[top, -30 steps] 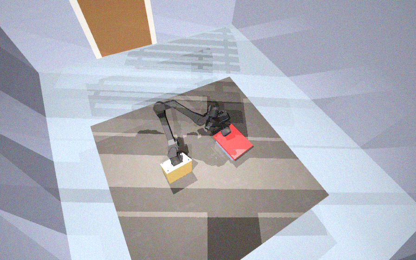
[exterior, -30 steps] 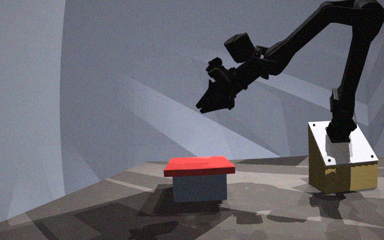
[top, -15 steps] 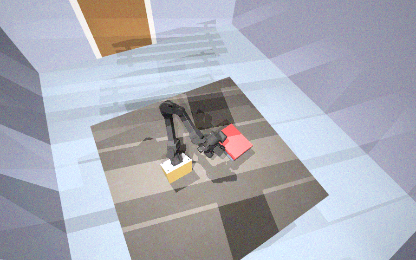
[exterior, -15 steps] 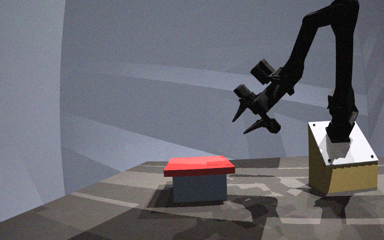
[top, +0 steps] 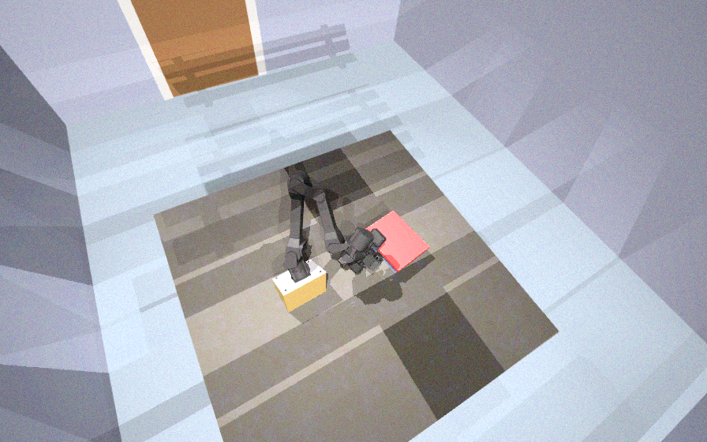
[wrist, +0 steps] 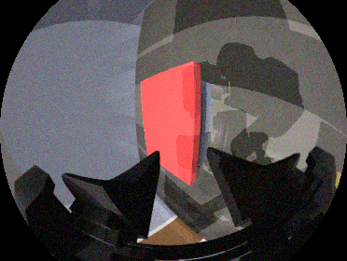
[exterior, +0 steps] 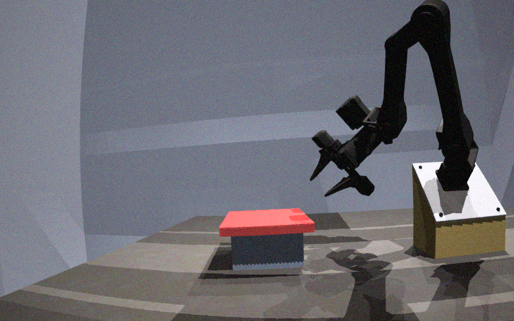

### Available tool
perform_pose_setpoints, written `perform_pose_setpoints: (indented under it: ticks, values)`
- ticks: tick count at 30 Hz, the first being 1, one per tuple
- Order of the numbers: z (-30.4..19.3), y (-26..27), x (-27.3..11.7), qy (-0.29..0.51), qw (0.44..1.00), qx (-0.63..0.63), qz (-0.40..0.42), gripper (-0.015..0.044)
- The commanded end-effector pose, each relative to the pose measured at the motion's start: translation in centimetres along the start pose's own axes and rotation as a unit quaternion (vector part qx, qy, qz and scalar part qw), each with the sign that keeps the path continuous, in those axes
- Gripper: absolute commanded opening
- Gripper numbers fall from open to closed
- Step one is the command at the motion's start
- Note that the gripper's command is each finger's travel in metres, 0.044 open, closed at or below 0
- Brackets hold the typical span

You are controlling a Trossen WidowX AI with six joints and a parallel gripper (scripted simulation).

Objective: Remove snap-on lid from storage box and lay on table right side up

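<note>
The red lid (top: 400, 239) (exterior: 261, 221) (wrist: 168, 112) sits level on top of the blue-grey storage box (exterior: 267, 249) (wrist: 206, 107), overhanging its walls. The box stands on the table (top: 292, 375) (exterior: 113, 272). My gripper (exterior: 318, 188) (wrist: 184, 153) is open part-way with nothing between its fingers. In the exterior view it hangs above and to the right of the lid, tilted down to the left. In the wrist view the lid shows beyond and between the fingertips, apart from them. In the top view the arm's wrist hides the lid's left corner area.
The arm's base stands on a yellow block (top: 304, 294) (exterior: 470, 236) with a sloped white plate (exterior: 424, 181), to the right of the box in the exterior view. The table's far edge lies behind the box there. Striped shadows cross the table.
</note>
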State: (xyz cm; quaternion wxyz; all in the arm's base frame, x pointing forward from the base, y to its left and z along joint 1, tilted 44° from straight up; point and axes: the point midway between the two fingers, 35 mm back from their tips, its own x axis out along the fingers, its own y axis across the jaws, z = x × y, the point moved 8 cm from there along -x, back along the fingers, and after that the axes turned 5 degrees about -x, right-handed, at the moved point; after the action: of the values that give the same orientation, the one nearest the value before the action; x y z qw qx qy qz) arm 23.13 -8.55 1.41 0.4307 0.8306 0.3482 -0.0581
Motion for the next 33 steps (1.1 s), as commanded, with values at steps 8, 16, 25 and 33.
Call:
perform_pose_setpoints:
  ticks: [8,16,25,33]
  values:
    - [-0.7,-2.2,1.6,0.000,1.000,0.007,0.001,0.0235]
    - [-0.6,-2.0,2.7,-0.002,1.000,0.006,-0.002,0.0235]
    - [-0.5,-2.0,4.2,-0.003,1.000,0.005,-0.003,0.0235]
    - [-0.5,-1.9,5.5,-0.002,1.000,0.006,-0.002,0.0235]
